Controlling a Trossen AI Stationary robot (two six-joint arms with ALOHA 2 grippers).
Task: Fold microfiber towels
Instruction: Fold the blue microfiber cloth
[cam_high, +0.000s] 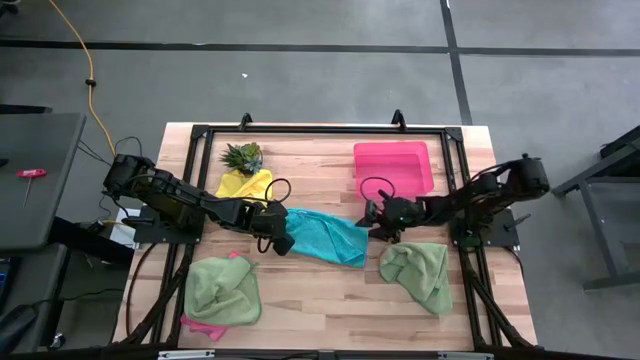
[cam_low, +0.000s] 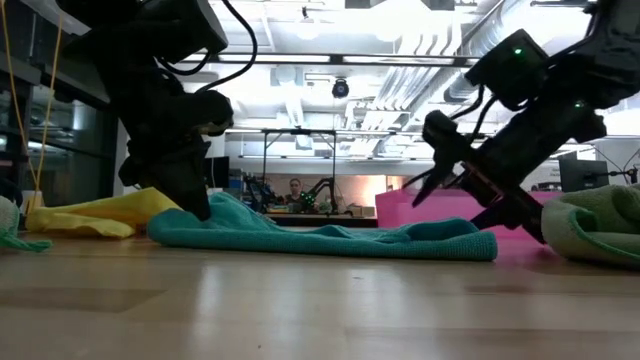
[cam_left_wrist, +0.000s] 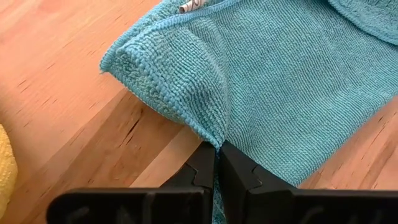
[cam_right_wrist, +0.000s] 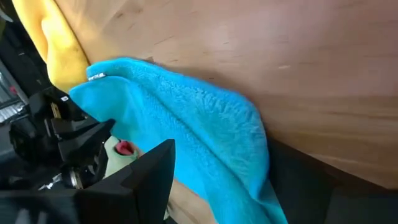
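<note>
A teal towel (cam_high: 325, 238) lies slantwise on the middle of the wooden table. My left gripper (cam_high: 283, 243) is shut on the towel's left end. My right gripper (cam_high: 375, 222) hangs open just above its right end (cam_low: 470, 235); in the low view the fingers (cam_low: 425, 185) stand clear of the cloth. In the right wrist view the towel (cam_right_wrist: 186, 118) runs between the two spread fingers. A yellow towel (cam_high: 245, 185) lies crumpled at the far left. My left gripper pinches the teal towel's hemmed edge (cam_left_wrist: 214, 140) between its two shut fingers, next to a folded-over corner (cam_left_wrist: 124, 59). The fingers slant down from the table's left side. The towel rests on the table, humped a little at the fingers (cam_low: 215, 205).
A spiky green plant (cam_high: 243, 156) stands at the far left, a pink tray (cam_high: 393, 166) at the far right. Light green towels lie crumpled at near left (cam_high: 222, 290) and near right (cam_high: 418, 272). A pink towel (cam_high: 205, 325) peeks out under the left one.
</note>
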